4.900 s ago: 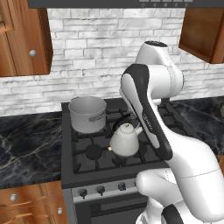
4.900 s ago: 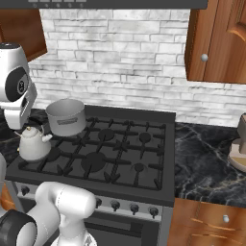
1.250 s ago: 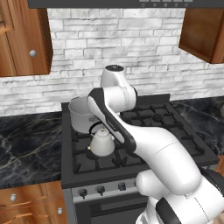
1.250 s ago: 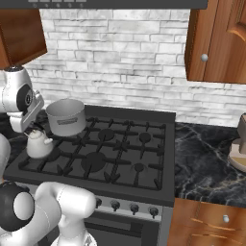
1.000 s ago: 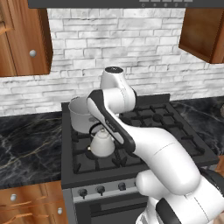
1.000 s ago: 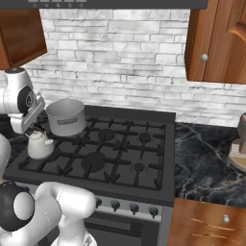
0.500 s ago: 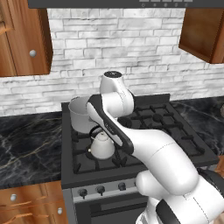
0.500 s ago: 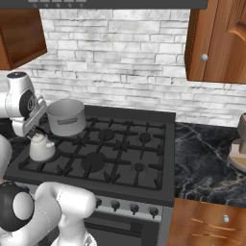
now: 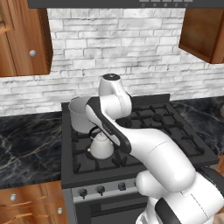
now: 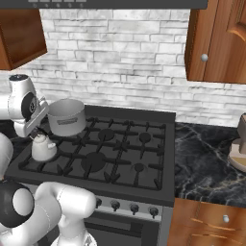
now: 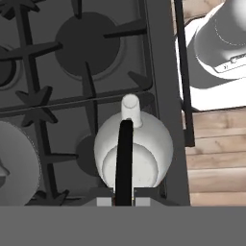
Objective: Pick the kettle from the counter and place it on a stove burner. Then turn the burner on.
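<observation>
Above the stove's front-left grate, the kettle [image 11: 133, 149] hangs by its handle pinched in the jaws, burner [image 11: 88, 38] at 11 o'clock; next, release.

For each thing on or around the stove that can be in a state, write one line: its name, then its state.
kettle: upright above the stove grate, front left, handle between the gripper's fingers.
pot: upright on the back left grate, no lid.
gripper: shut on the kettle handle.
stove burner: no flame visible.
upper cabinet door: closed.
</observation>
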Controlling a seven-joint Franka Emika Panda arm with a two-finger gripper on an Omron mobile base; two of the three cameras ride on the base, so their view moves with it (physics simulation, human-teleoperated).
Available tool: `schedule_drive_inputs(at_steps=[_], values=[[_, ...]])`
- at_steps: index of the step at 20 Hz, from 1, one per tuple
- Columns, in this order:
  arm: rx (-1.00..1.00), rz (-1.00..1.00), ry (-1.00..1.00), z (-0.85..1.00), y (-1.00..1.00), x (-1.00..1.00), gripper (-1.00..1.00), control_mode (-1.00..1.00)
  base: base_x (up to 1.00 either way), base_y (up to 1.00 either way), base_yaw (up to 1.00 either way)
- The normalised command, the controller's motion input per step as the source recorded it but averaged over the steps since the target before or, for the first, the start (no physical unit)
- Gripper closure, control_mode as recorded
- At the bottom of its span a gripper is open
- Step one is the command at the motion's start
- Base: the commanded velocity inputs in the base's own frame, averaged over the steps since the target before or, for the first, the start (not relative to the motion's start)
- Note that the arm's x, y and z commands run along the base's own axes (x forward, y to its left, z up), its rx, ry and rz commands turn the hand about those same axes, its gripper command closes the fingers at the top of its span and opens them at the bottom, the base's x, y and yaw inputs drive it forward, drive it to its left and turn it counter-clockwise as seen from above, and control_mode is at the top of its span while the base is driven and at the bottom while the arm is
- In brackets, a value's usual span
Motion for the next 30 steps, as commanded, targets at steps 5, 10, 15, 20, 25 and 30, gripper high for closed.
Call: schedule_drive_inputs(at_steps=[5,10,15,20,25,30], values=[[0.00,-0.04,0.00,-0.04,0.08,0.11,1.00,-1.00,0.00,0.00,0.00],[0.00,-0.04,0.00,-0.04,0.08,0.09,1.00,-1.00,0.00,0.00,0.00],[0.00,-0.04,0.00,-0.06,0.08,0.09,1.00,-1.00,0.00,0.00,0.00],[0.00,-0.04,0.00,-0.13,0.10,0.13,1.00,-1.00,0.00,0.00,0.00],[0.00,-0.03,0.00,-0.18,0.09,0.13,1.00,-1.00,0.00,0.00,0.00],[0.00,-0.03,0.00,-0.15,0.02,0.10,1.00,-1.00,0.00,0.00,0.00]])
